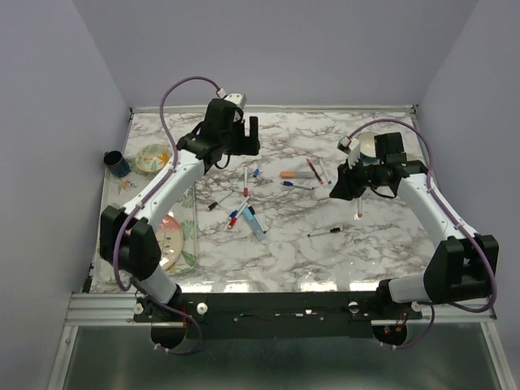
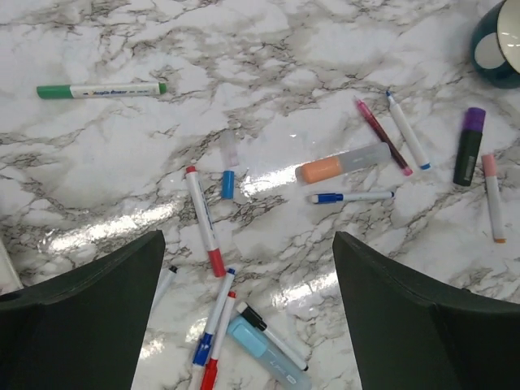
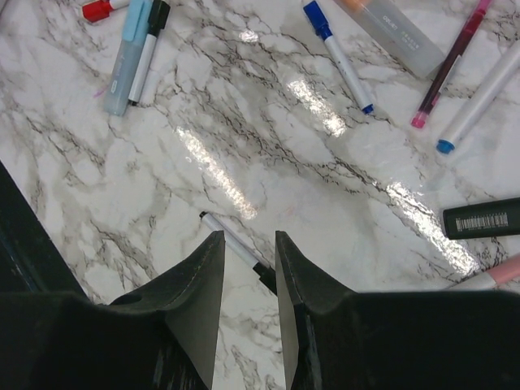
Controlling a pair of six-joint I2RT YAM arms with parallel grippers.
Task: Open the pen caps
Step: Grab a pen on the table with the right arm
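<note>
- Marble-patterned white and grey surface [image 1: 325, 260] carries a loose scatter of pens and highlighters between the two arms.
- Over the far middle of that scatter hangs the left tool [image 2: 248, 236], its two dark fingers spread wide with nothing between them.
- Partly open, the right tool [image 3: 249, 240] hangs empty above a thin white pen with a black end [image 3: 227, 240]. The black end shows through the narrow gap between the fingers, and the white body sticks out past the tips.
- Below the left tool lies a stubby blue plastic pen cap [image 2: 228, 184], apparently loose. It is just beside the upper part of a long white pen with a red cap [image 2: 203, 219].
- Other caps sit on their pens: a blue one on a short white pen [image 2: 351, 197] and a purple one on a black highlighter [image 2: 469, 146].
- Just above the short white pen lies an orange highlighter with a translucent grey cap [image 2: 341, 165].
- Well apart from the rest lies a green-ended white marker [image 2: 101, 90].
- Close to the left tool's fingers, a pale blue highlighter [image 2: 268, 353] lies bunched with black-, blue- and red-capped pens.
- At the far left edge stands a dark teal cup [image 1: 116, 163].
</note>
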